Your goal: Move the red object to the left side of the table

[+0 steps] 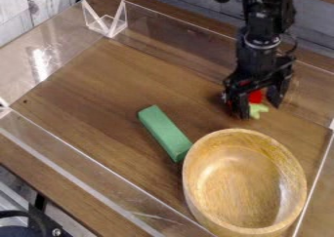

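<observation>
Both jaws of the gripper (256, 93) stand apart astride the red object (257, 98) at the table's (104, 95) right; contact seems absent. Close squarely on the fruit, not its leaf.

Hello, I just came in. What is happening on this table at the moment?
A single robot arm has its open gripper lowered around the red object, a small toy fruit, on the right side of the table. The jaws stand on either side of it and have not closed, so nothing is lifted yet. A green block lies near the middle, and a wooden bowl sits at the front right.
</observation>
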`<state>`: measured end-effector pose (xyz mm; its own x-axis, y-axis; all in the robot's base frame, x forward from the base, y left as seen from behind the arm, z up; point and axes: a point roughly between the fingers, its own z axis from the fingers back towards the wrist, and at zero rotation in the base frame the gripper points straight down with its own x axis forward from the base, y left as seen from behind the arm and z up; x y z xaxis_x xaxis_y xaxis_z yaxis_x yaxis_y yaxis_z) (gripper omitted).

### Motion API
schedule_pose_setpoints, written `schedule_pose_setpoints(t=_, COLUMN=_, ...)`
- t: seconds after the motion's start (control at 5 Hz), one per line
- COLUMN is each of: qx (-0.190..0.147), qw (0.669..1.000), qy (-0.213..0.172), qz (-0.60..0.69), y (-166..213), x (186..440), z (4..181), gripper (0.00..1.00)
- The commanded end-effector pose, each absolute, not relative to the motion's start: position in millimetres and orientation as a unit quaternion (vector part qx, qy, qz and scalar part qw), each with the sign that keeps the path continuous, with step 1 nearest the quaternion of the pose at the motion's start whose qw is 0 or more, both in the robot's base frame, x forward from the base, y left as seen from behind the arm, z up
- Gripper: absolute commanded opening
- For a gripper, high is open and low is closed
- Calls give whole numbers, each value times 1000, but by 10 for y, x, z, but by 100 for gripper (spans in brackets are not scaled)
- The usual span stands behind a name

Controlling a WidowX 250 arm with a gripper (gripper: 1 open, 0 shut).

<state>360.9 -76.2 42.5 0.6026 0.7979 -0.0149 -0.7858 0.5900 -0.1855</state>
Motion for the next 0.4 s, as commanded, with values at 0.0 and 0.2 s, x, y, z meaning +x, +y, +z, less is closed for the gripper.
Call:
schedule_pose_setpoints(t=0.0, qx=-98, qw=899, qy=-75, qz=421, y=-752, x=3766, z=752, gripper=100)
schedule_pose_setpoints(t=0.2, qx=-86, qw=901, qy=-79, qz=417, y=-696, x=3778, z=842, gripper=100)
